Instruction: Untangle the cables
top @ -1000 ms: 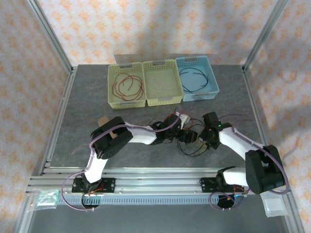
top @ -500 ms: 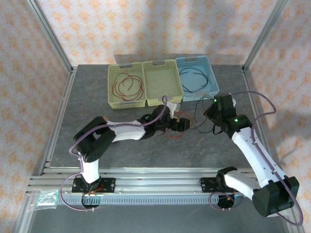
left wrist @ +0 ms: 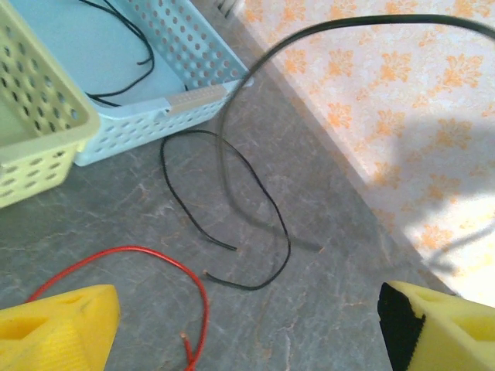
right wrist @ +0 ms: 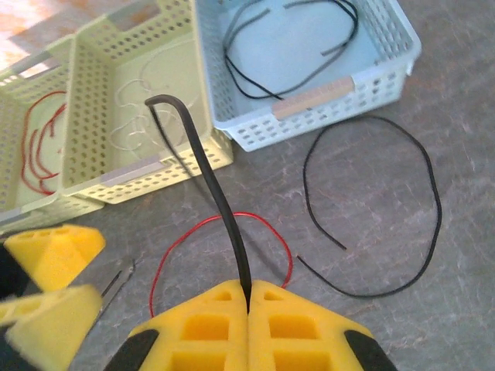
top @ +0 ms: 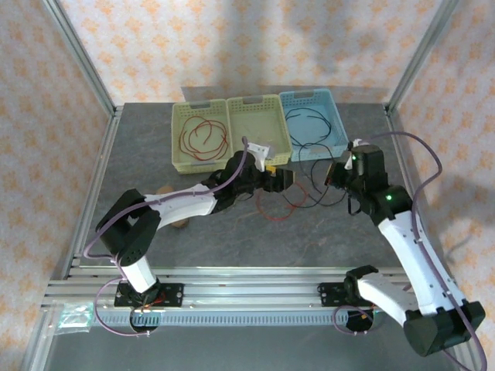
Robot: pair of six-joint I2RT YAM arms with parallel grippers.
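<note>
My right gripper (top: 334, 175) (right wrist: 249, 297) is shut on a black cable (right wrist: 220, 209) that rises from its fingertips and bends over toward the baskets. In the left wrist view the same black cable (left wrist: 332, 27) arcs overhead. My left gripper (top: 280, 179) (left wrist: 247, 332) stands open above the table with nothing between its yellow fingers (right wrist: 54, 251). Below them a red cable (top: 272, 216) (right wrist: 182, 238) (left wrist: 206, 308) and a second black cable (top: 298, 202) (right wrist: 438, 209) (left wrist: 288, 239) lie in loose loops, apart from each other.
Three baskets stand in a row at the back. The left green one (top: 176, 139) holds red cables, the middle green one (top: 232, 124) a whitish cable, the blue one (top: 340, 127) a black cable. A small brown object (top: 176, 223) lies by the left arm.
Both grippers have moved from the bunch near the table's middle toward the baskets. The right one has lifted the black cable; the red and black loops now lie spread apart.
</note>
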